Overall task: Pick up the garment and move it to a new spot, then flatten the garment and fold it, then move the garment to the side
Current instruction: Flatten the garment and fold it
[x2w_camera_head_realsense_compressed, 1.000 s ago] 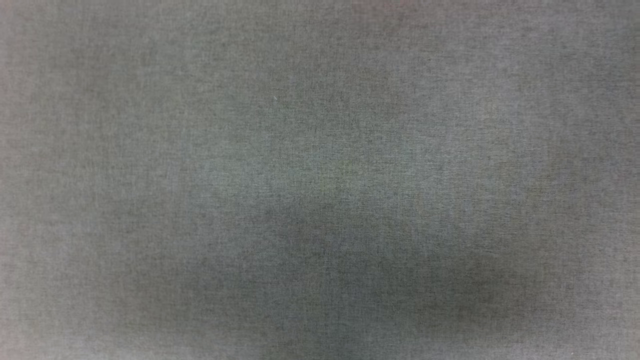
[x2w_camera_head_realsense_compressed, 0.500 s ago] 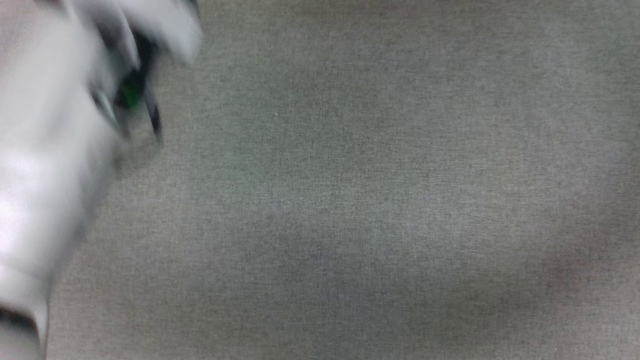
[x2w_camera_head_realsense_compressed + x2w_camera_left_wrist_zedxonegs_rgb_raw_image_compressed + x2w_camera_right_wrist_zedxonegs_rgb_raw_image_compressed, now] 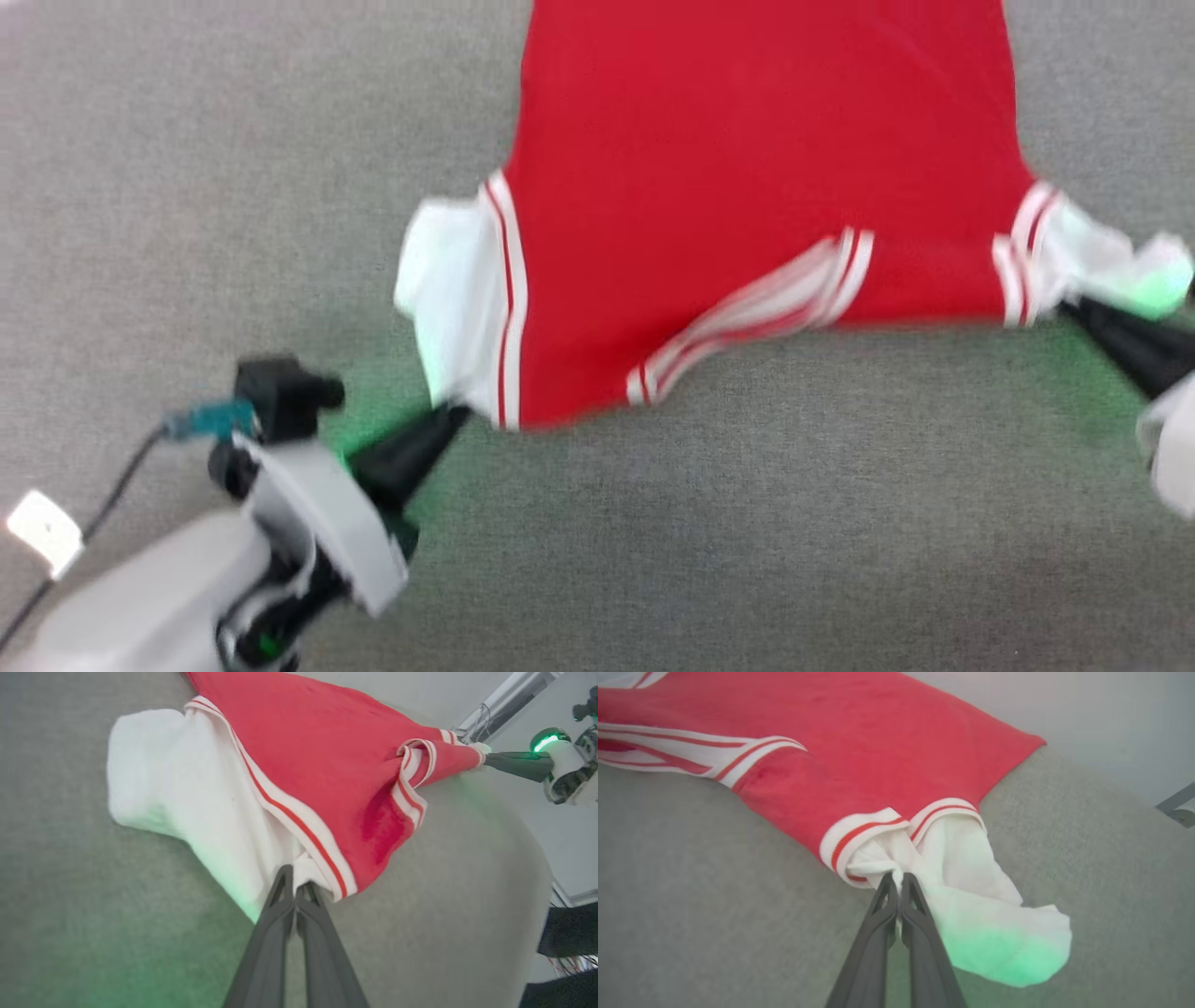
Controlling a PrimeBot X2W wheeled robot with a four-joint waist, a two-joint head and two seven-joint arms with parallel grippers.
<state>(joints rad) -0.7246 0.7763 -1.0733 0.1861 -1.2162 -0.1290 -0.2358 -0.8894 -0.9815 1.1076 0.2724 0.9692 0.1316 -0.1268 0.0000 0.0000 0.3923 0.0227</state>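
The garment (image 3: 747, 177), a red jersey with white short sleeves and red-white striped trim, lies plain red side up on the grey cloth surface (image 3: 747, 523), its neck end toward me. My left gripper (image 3: 455, 413) is shut on the white sleeve cloth at the garment's near left corner, and the left wrist view shows the left gripper (image 3: 295, 883) pinching the garment (image 3: 299, 756) there. My right gripper (image 3: 1072, 304) is shut on the white sleeve at the right shoulder, and in the right wrist view the right gripper (image 3: 899, 880) bites the bunched sleeve of the garment (image 3: 878, 746).
A thin black cable with a white tag (image 3: 45, 532) trails by my left forearm. In the left wrist view a metal frame (image 3: 507, 701) and dark gear (image 3: 567, 931) lie beyond the surface's far edge. Green light from the grippers falls on the cloth.
The head camera has swung: one second ago it showed bare grey cloth, then a blurred pale arm at the left, and now the garment with both grippers shut on its sleeves.
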